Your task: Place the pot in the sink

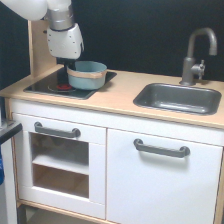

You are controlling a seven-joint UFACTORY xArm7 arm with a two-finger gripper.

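Observation:
The light-blue pot [86, 75] with its tan rim band rests on the right part of the black stovetop [45, 83], at the exterior view's left. My gripper [70, 64] hangs from the white arm directly at the pot's far left rim. Its dark fingers reach down to that rim and are mostly hidden by the pot and the wrist, so I cannot tell whether they hold it. The dark grey sink [150, 103] lies in the counter at the exterior view's right, well apart from the pot, with nothing inside it.
A grey curved faucet [196, 50] stands behind the sink. A tall wooden side panel [36, 47] rises behind the stovetop. A red burner ring [64, 87] shows just left of the pot. White cabinet doors with grey handles are below the counter.

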